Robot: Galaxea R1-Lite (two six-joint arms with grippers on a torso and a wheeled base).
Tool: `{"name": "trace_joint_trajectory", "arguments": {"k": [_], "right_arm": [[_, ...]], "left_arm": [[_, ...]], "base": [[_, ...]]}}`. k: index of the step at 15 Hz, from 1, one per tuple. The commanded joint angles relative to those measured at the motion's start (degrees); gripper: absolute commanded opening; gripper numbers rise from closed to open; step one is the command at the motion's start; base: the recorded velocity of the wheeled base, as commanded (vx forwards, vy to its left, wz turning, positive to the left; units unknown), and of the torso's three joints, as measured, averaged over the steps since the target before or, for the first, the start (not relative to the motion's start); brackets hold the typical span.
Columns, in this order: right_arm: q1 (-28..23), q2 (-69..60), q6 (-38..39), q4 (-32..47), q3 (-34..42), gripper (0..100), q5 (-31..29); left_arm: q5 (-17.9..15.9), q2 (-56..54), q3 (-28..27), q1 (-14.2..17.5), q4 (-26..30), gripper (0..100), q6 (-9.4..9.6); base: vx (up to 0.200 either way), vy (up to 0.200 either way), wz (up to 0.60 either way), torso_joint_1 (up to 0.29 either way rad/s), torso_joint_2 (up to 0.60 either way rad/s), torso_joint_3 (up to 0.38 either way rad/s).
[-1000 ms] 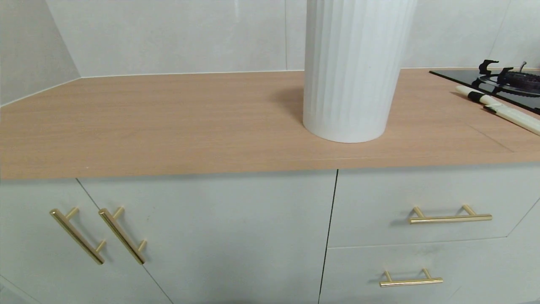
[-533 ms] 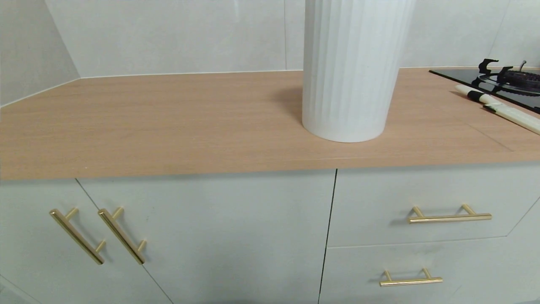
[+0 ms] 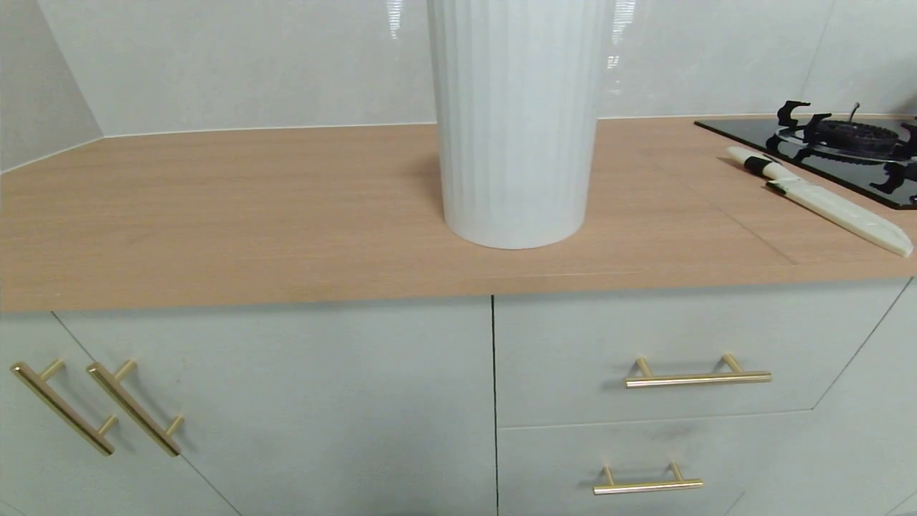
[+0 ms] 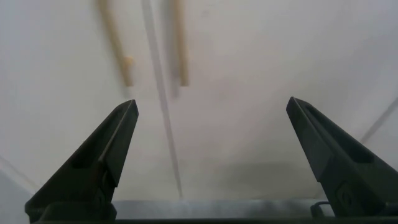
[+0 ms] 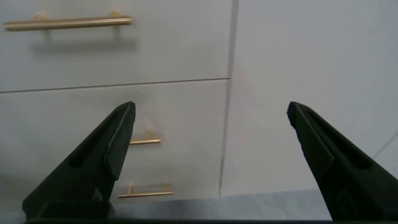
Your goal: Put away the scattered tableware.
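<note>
Sitting on the bench (image 3: 215, 215): one white ribbed bin (image 3: 514, 129), one knife (image 3: 824, 204). Jaws of left gripper (image 4: 211, 101) and right gripper (image 5: 211, 104) gape wide, empty.

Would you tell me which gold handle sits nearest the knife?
The upper drawer handle, diagonally below the knife; the lower drawer handle sits beneath it, and both door handles are far left.

Wht ribbed container (image 3: 516, 129); tan wood-grain ctr (image 3: 215, 215); gold handles (image 3: 698, 378).
</note>
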Motion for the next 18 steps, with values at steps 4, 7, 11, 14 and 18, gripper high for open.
{"name": "trace_joint_trajectory", "arguments": {"k": [4,7,11,14,18], "right_arm": [[0.0,0.1,0.0,0.0,0.0,100,0.0],[0.0,0.1,0.0,0.0,0.0,100,0.0],[0.0,0.1,-0.1,0.0,0.0,100,0.2],[0.0,0.1,0.0,0.0,0.0,100,0.2],[0.0,0.1,0.0,0.0,0.0,100,0.2]], "left_arm": [[0.0,0.0,0.0,0.0,0.0,100,-0.09],[0.0,0.0,0.0,0.0,0.0,100,-0.09],[0.0,0.0,0.0,0.0,0.0,100,-0.09],[0.0,0.0,0.0,0.0,0.0,100,-0.09],[0.0,0.0,0.0,0.0,0.0,100,-0.09]], "base": [[0.000,0.000,0.00,0.000,0.00,0.000],[0.000,0.000,0.00,0.000,0.00,0.000],[0.000,0.000,0.00,0.000,0.00,0.000],[0.000,0.000,0.00,0.000,0.00,0.000],[0.000,0.000,0.00,0.000,0.00,0.000]]}}
